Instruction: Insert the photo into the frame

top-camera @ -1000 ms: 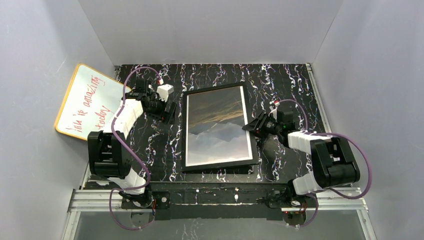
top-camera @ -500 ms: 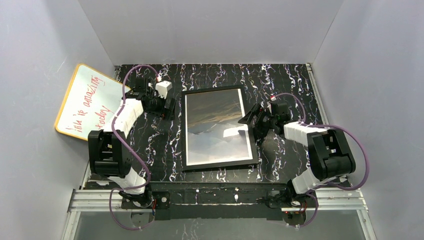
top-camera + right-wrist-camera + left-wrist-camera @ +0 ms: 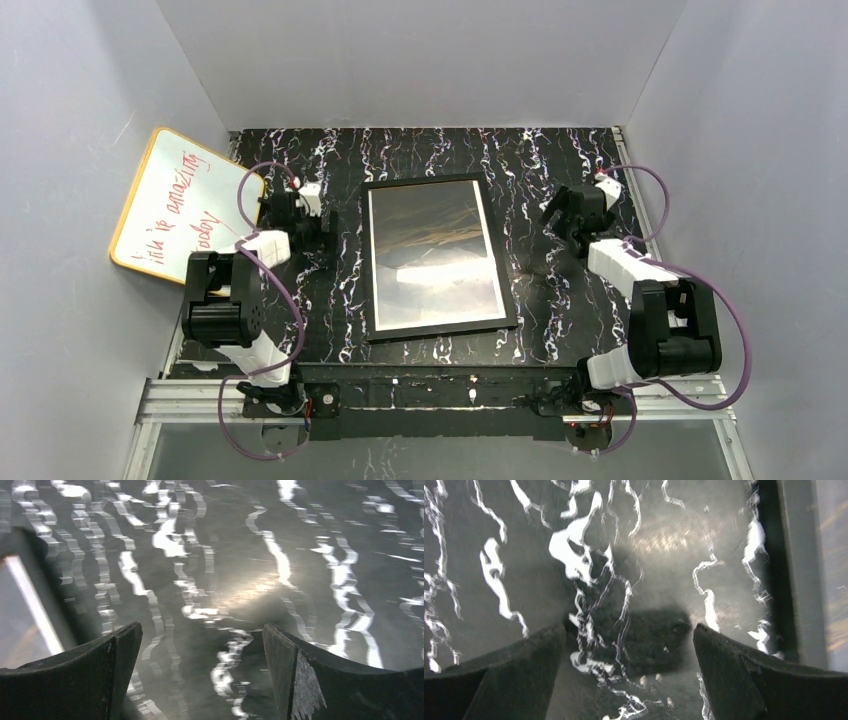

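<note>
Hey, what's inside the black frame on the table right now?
The photo lies inside the frame, filling it, with the mountain landscape facing up. Anything beneath the print is covered, so I cannot tell.

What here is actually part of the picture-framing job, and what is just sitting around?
Part of the job:
- the photo, lying within the frame's border
- the frame, flat on the table
- the left gripper and right gripper, both open and holding nothing

Just lying about:
- the whiteboard with red writing, leaning by the left wall
</note>
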You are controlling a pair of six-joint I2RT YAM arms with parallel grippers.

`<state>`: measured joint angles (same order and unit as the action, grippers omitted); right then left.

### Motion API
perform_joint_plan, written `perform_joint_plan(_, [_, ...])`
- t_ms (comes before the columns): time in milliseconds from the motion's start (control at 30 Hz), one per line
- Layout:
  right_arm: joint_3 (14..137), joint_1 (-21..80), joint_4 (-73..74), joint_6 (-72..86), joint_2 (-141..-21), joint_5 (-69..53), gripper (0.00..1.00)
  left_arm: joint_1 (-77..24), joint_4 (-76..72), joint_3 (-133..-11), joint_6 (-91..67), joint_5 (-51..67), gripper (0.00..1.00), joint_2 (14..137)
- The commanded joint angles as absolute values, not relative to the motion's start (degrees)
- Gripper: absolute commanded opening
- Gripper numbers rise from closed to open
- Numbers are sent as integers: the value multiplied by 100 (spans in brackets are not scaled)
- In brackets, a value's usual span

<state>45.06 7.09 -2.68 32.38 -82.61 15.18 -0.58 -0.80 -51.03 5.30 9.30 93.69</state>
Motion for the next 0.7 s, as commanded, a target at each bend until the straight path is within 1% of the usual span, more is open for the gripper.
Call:
perform_joint_plan(0, [3793, 620, -1590, 2156, -8099, 3251, 99, -44, -2493, -4227, 318, 555, 98, 9264])
perform_joint_plan(100, [3441, 503, -2262, 1728, -8116, 3490, 99, -44, -3120, -3884, 324, 523, 98, 9482])
perform_joint_plan(200, [2921, 410, -3193, 1422, -8098, 3455, 99, -9, -3484, -3734, 55, 539, 98, 9709])
perform_joint_plan(267, [2554, 328, -4068, 1245, -8085, 3127, 99, -9, -3826, -3524, 75, 590, 98, 9796])
perform_joint_plan(367, [2252, 268, -4787, 1178, -8293, 2774, 99, -9, -4814, -2902, -74, 445, 98, 9810])
perform_joint_plan(500, [1942, 264, -5520, 1079, -8598, 2515, 99, -9, -5633, -2241, -67, 418, 98, 9447])
perform_joint_plan(600, [1490, 264, -6468, 897, -8734, 2233, 99, -50, -6883, -1463, -32, 312, 98, 9424])
perform_joint_plan(633, [1421, 264, -6650, 789, -8751, 2065, 99, -68, -8163, -1142, -36, 413, 98, 9691])
perform_joint_plan(667, [1388, 264, -6659, 689, -8760, 1738, 99, -74, -8455, -955, 60, 660, 98, 9769])
